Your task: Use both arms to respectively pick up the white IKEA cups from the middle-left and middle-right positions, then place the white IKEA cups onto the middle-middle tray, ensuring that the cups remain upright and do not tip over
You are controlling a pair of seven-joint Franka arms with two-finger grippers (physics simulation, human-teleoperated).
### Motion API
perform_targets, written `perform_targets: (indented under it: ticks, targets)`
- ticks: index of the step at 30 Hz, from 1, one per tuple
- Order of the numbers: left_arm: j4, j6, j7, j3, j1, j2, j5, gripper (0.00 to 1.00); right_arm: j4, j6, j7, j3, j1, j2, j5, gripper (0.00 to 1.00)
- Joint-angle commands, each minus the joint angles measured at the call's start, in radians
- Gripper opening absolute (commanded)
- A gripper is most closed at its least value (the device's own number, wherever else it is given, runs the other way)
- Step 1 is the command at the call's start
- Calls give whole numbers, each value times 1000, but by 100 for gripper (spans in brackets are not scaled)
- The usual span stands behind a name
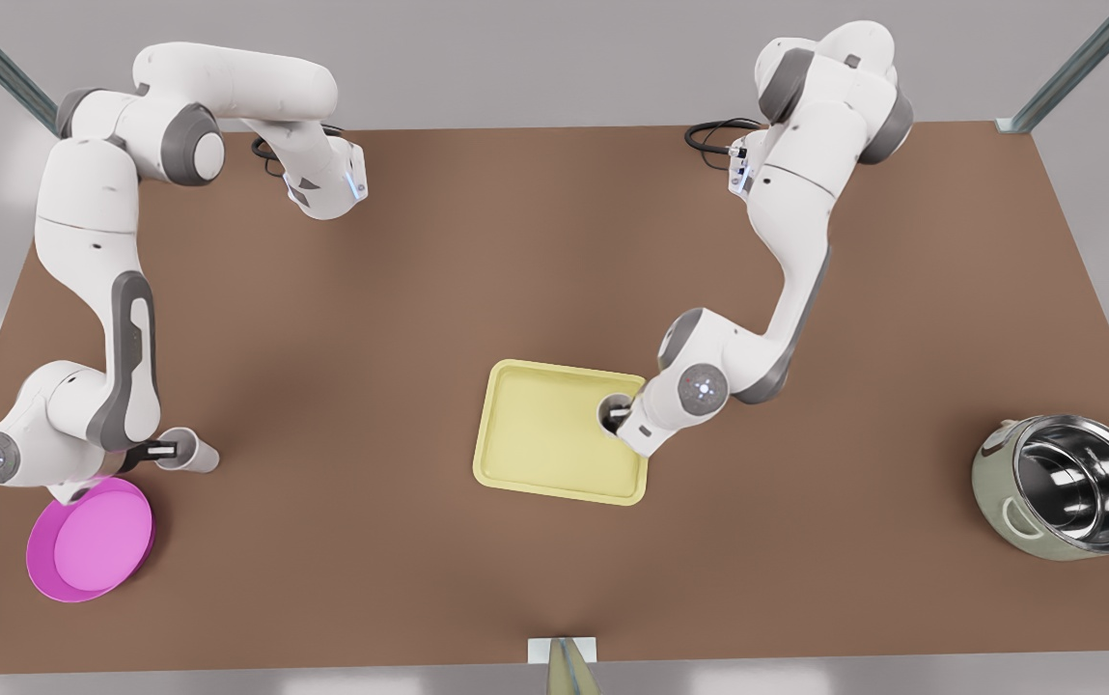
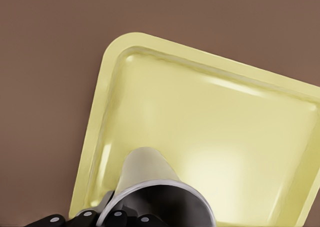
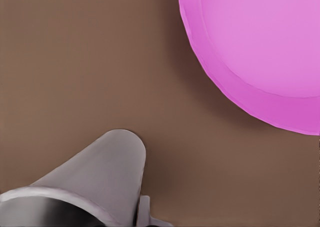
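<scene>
One white cup [image 1: 610, 409] stands upright over the right end of the pale yellow tray [image 1: 525, 454], as the front view shows it. My left gripper [image 1: 620, 415] is shut on its rim. The left wrist view shows this cup [image 2: 150, 174] with its base over the tray floor [image 2: 225, 137]. I cannot tell whether it touches. The other white cup [image 1: 195, 453] is at the front view's left, upright, with my right gripper [image 1: 166, 450] shut on its rim. From the right wrist view, that cup [image 3: 102, 174] is over bare table beside the plate.
A round magenta plate [image 1: 91, 541] [image 3: 260, 52] lies just in front of the right gripper's cup. A large steel pot [image 1: 1066, 497] stands at the front view's far right. Brown table [image 1: 371, 319] stretches between the two arms.
</scene>
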Motion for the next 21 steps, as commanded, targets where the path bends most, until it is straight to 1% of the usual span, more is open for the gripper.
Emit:
perform_targets:
  ticks: [1, 3, 4, 5, 8, 10, 11, 12, 13, 14, 16, 19, 20, 21]
  targets:
    - [-1, 43, -429, -7, 1, 12, -4, 21, 11, -45, -45, 6, 10, -19, -7, 21]
    - [-2, 52, -431, -8, 1, 19, -2, 21, 17, -87, -48, 4, 86, -73, -13, 21]
    - [-4, 64, -431, -8, -1, 19, -2, 23, 19, -118, -45, 4, 139, -101, -13, 21]
    - [-5, 71, -429, -13, 1, 23, -2, 35, 19, -127, -36, 6, 201, -120, -5, 21]
    - [-5, 74, -429, -13, 2, 26, -2, 44, 46, -127, -21, 6, 374, -128, 1, 21]
    - [-5, 74, -429, -13, 2, 26, -2, 51, 46, -118, 27, 4, 420, -119, 116, 21]
    - [-5, 72, -429, -22, 11, 26, -2, 52, 52, -115, 44, 4, 451, -116, 173, 21]
    - [-5, 69, -429, -51, 37, 26, 0, 56, 56, -113, 106, 4, 475, -116, 176, 21]
    - [-7, 55, -431, -73, 62, 23, 4, 65, 60, -95, 169, 4, 526, -107, 188, 21]
    - [-5, 31, -431, -74, 73, 12, 4, 100, 80, -75, 237, 4, 561, -93, 196, 21]
    - [-7, -60, -431, -79, 85, -36, 4, 100, 137, -72, 326, 4, 598, -50, 212, 21]
    - [-22, -199, -426, -80, 97, -126, 6, 100, 148, -6, 449, 4, 661, -27, 246, 21]
    - [-8, -362, -338, -80, 116, -204, 35, 100, 148, 11, 476, 4, 681, -19, 248, 21]
    - [28, -570, -167, -79, 153, -303, 124, 100, 148, 33, 504, 4, 708, -5, 249, 21]
